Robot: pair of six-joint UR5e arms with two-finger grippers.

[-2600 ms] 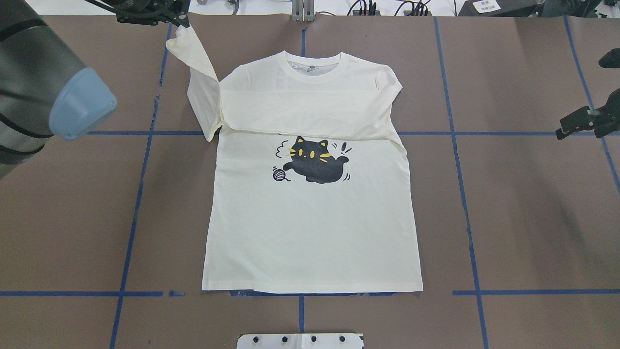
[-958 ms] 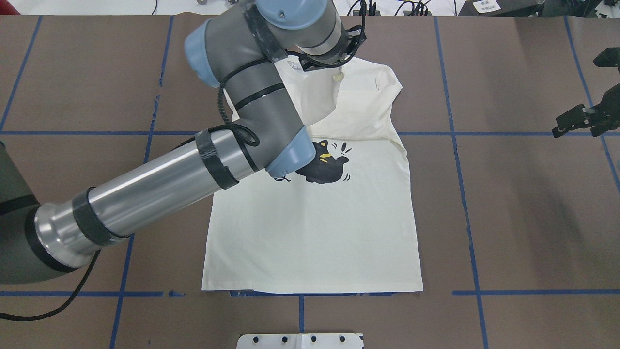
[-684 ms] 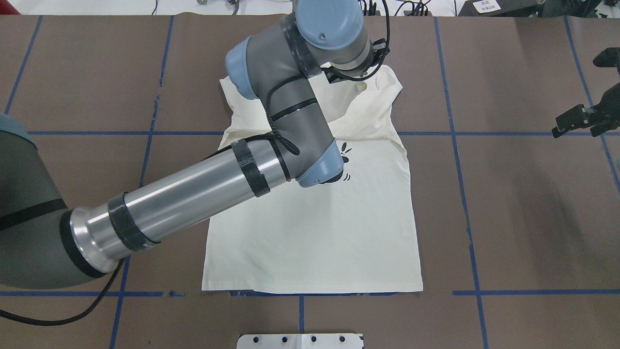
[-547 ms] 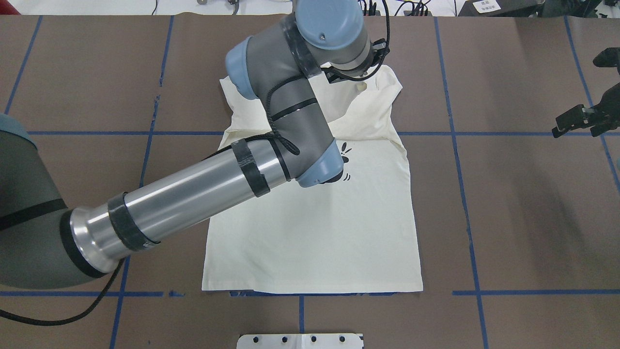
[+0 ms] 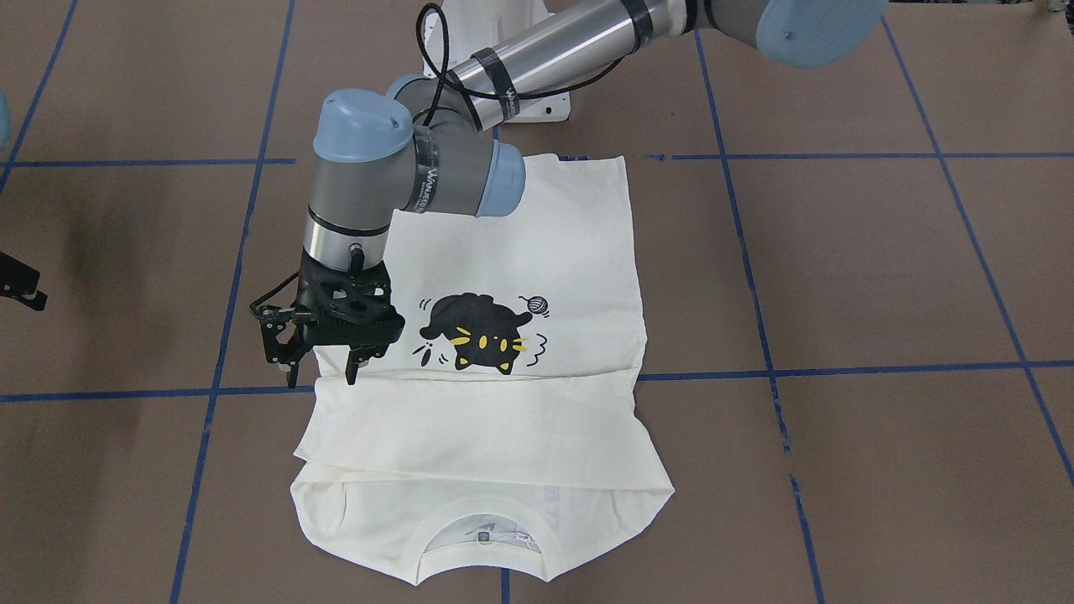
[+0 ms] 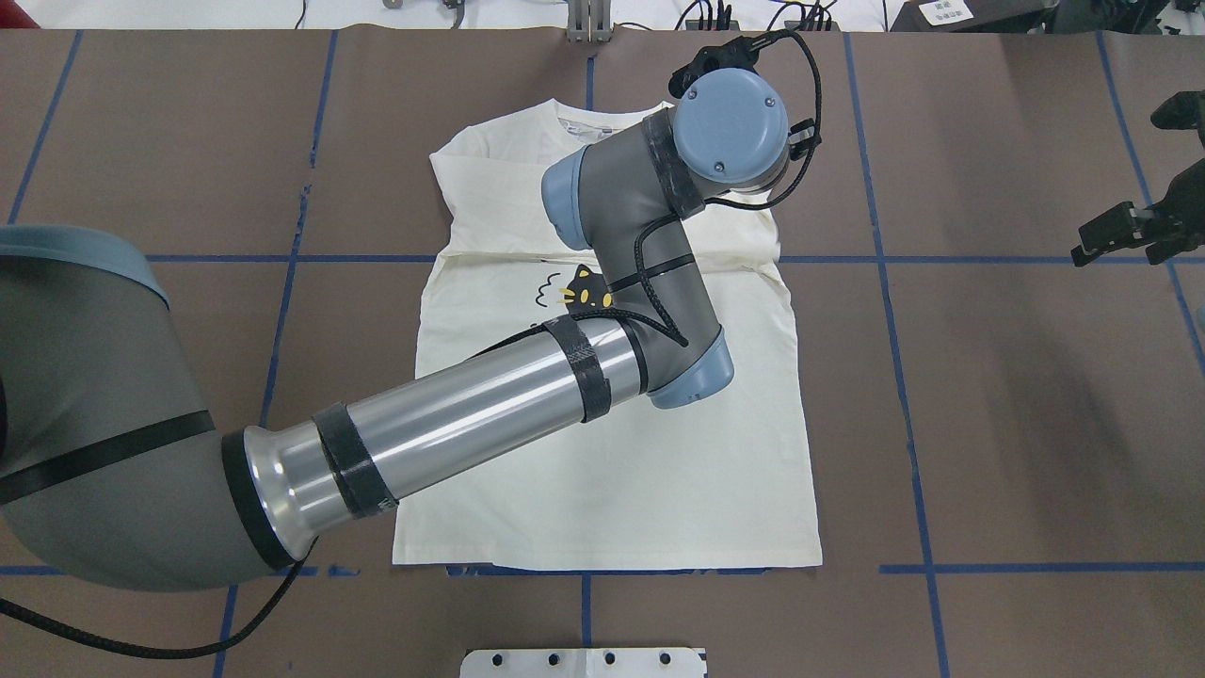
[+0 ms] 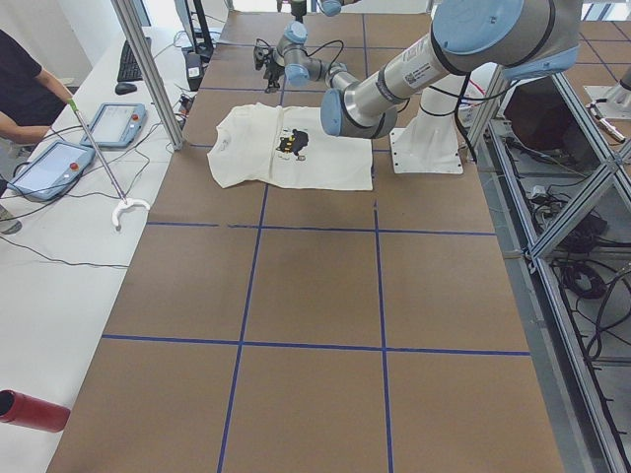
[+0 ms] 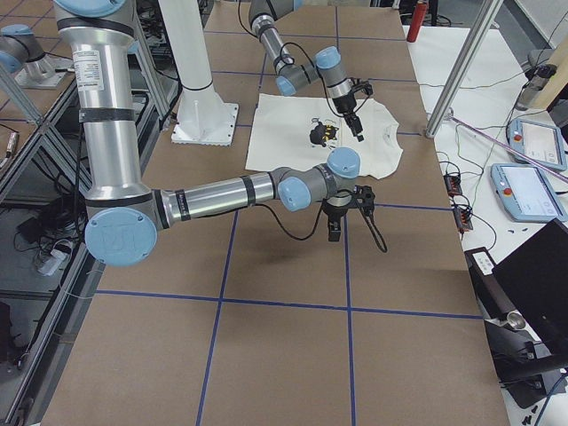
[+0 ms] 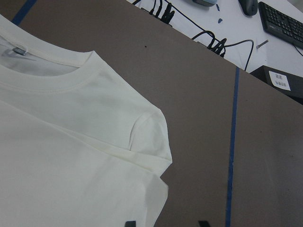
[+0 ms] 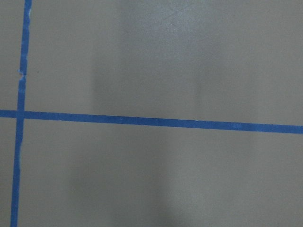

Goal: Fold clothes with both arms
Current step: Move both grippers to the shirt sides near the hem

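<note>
Brown blue-taped surface: cream-white long-sleeved cat-print T-shirt, sleeves folded inward to narrow it; black left tool spread above its edge; right tool near right edge, open.

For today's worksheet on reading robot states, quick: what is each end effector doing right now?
Left end effector: open, holding nothing, at the edge of the T-shirt.
Right end effector: open, holding nothing, above the bare table.
</note>
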